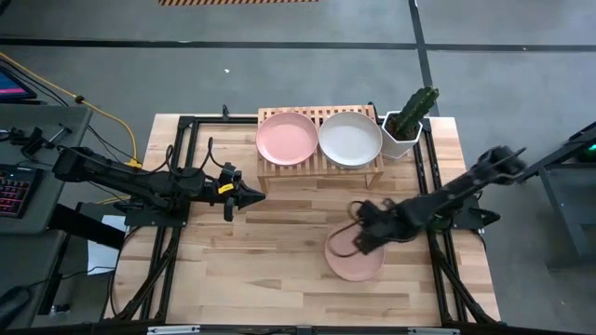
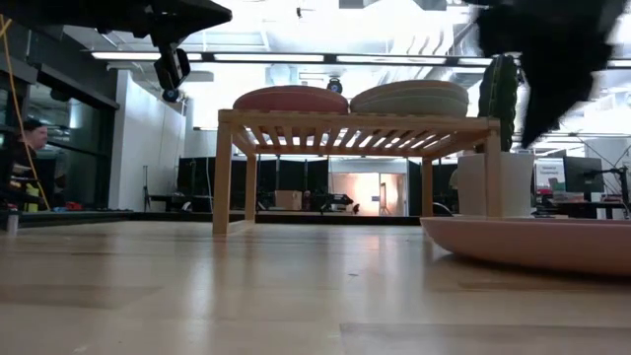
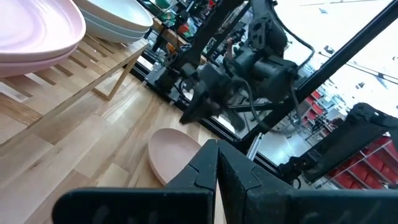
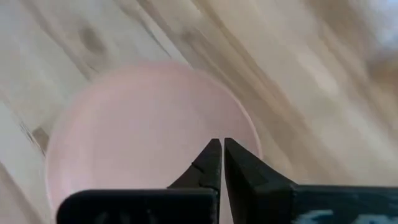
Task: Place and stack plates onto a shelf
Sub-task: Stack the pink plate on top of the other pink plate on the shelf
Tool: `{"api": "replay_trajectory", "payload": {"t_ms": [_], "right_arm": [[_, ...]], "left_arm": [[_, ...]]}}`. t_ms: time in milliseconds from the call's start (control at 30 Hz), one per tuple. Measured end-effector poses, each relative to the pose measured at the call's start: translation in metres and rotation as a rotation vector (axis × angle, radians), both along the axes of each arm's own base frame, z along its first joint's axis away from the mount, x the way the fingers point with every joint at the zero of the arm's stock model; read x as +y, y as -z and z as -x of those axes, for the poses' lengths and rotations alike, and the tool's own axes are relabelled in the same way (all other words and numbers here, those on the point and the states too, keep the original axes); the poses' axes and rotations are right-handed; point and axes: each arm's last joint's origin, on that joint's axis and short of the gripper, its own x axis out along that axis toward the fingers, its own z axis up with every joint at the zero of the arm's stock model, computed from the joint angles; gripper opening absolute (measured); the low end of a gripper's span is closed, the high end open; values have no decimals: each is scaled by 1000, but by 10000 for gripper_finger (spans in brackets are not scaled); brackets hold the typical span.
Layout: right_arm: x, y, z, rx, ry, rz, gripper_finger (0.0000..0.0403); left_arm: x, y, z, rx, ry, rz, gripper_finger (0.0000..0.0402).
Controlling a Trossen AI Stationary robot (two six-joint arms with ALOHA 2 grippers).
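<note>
while two stacks [image 1: 287, 137] crown one shelf [image 1: 319, 168], one plate [image 1: 354, 258] lies apart.

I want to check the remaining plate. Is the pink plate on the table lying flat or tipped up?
Flat. The pink plate rests rim-up on the table in the low view, apart from the shelf. The right gripper, jaws shut, is above it.

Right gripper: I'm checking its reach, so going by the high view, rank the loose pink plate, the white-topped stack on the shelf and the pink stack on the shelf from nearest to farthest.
From the right gripper:
1. Loose pink plate, on the table just under it.
2. White-topped stack, right half of the shelf.
3. Pink stack, left half of the shelf.
</note>
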Motion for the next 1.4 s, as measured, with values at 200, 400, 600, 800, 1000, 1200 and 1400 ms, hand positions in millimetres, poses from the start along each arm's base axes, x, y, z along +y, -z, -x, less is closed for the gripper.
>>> {"api": "replay_trajectory", "payload": {"t_ms": [200,400,600,800,1000,1200,1400], "right_arm": [[-1,13,80,-93,297,-232,0],[-9,39,113,-351,551,-486,20],[-9,59,115,-324,592,-529,112],[-2,66,110,-258,551,-529,182],[7,79,101,-235,556,-521,190],[18,94,89,-244,555,-532,190],[23,102,83,-244,639,-527,113]], "left_arm": [[0,0,0,1,-1,-1,0],[0,0,0,1,-1,-1,0],[0,0,0,1,-1,-2,0],[0,0,0,1,-7,-3,0],[0,0,0,1,-9,-3,0],[0,0,0,1,-10,-3,0],[0,0,0,1,-10,-3,0]]}}
